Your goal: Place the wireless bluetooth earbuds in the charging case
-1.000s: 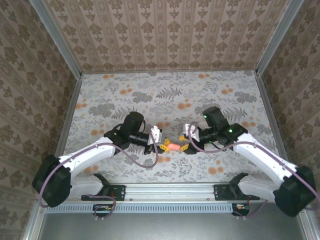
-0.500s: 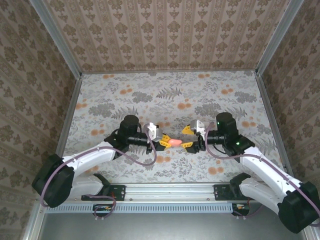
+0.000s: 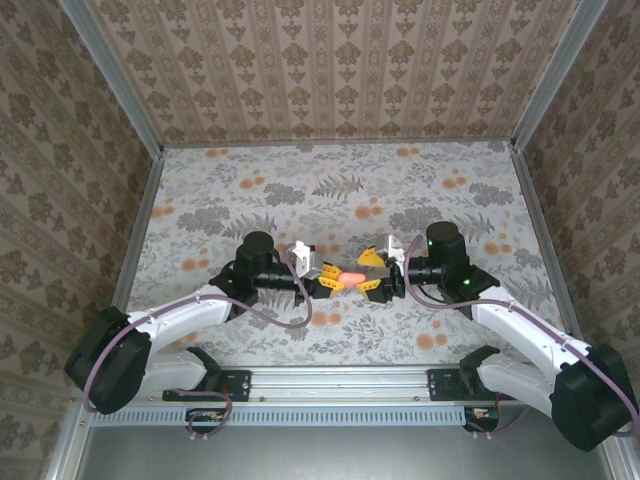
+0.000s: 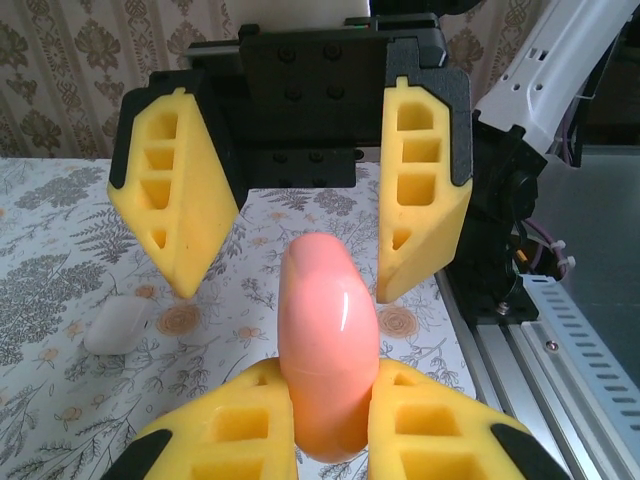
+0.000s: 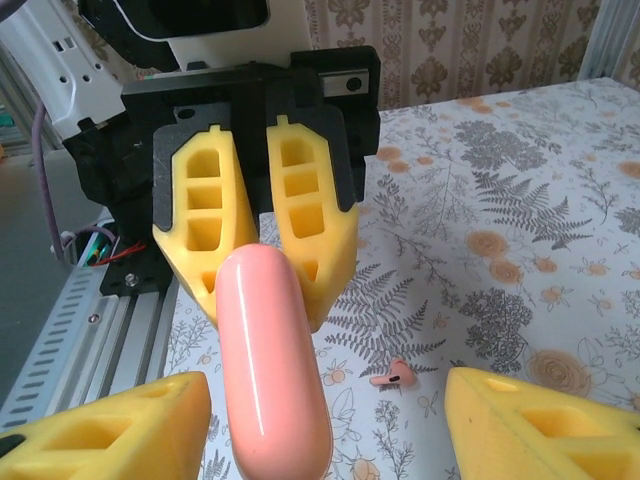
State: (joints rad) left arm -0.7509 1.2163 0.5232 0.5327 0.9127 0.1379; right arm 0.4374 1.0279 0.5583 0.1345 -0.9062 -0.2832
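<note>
Charging case (image 4: 325, 340), shut, tight in left jaws, between released right jaws; 1 pink earbud (image 5: 400, 375) on table (image 5: 520, 200).

Left tool (image 3: 332, 278) clenched, right tool (image 3: 372, 272) spread

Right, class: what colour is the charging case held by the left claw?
The charging case is a glossy salmon pink, plain with no pattern. The left wrist view shows it best.

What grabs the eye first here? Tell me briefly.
A glossy pink rounded plastic case sits clamped in the left end effector above the middle of the floral tablecloth. The right end effector faces it, yellow jaws spread open either side of the case's tip. A tiny pinkish-red earbud lies on the cloth below.
</note>
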